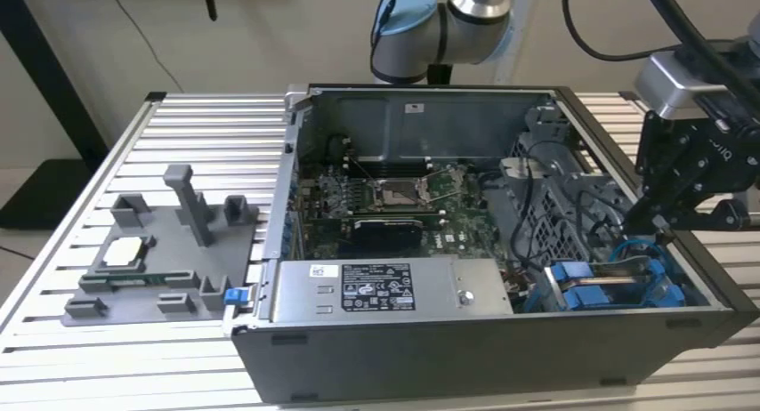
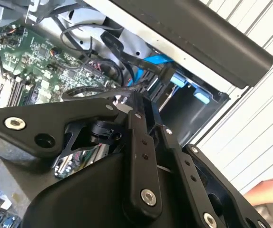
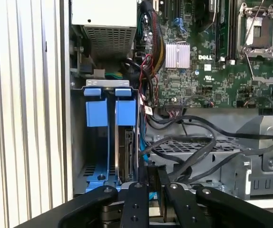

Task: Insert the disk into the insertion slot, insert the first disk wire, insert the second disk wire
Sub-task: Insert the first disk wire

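Slatted metal table (image 1: 71, 358), open computer case (image 1: 475, 362) | gripper (image 3: 154, 187) nearly closed, apparently pinching a black connector (image 3: 153, 172) | disk (image 3: 125, 152) just beyond, on edge in the insertion slot (image 3: 94, 156), exterior view's near right | disk seated; wiring looks unfinished.

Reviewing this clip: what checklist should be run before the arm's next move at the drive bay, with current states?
1. Disk standing on edge inside the insertion slot: ok, as far as the first wrist view shows.
2. Gripper close by the slot: ok.
3. What the gripper holds: cannot tell.
4. Black wires plugged into the disk: cannot tell; they lie loose beside the slot.
5. Power-supply box apart from the slot: ok.
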Action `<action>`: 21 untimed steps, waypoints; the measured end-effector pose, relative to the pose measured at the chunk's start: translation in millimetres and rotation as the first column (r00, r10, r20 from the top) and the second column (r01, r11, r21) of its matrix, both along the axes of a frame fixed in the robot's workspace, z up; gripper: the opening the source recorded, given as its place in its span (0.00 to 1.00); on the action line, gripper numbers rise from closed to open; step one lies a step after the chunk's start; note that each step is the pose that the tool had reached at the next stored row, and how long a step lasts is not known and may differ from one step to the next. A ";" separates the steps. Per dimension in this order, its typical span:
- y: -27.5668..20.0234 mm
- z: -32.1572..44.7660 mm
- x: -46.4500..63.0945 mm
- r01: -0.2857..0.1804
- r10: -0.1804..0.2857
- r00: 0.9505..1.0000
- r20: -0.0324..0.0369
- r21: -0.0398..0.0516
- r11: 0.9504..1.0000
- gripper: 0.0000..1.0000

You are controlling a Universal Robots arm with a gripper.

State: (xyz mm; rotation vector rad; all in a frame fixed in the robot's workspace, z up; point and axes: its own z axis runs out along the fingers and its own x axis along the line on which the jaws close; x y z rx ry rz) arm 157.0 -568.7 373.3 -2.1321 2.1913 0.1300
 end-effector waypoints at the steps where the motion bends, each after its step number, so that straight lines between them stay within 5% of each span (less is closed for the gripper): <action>1: 0.0 0.0 0.0 0.000 0.000 1.000 0.000 0.000 1.000 0.00; 17: -3.5 -2.5 0.0 0.005 -0.005 1.000 -0.002 -0.003 1.000 0.00; 21: -8.1 -4.7 1.1 0.006 -0.006 1.000 -0.012 -0.003 1.000 0.00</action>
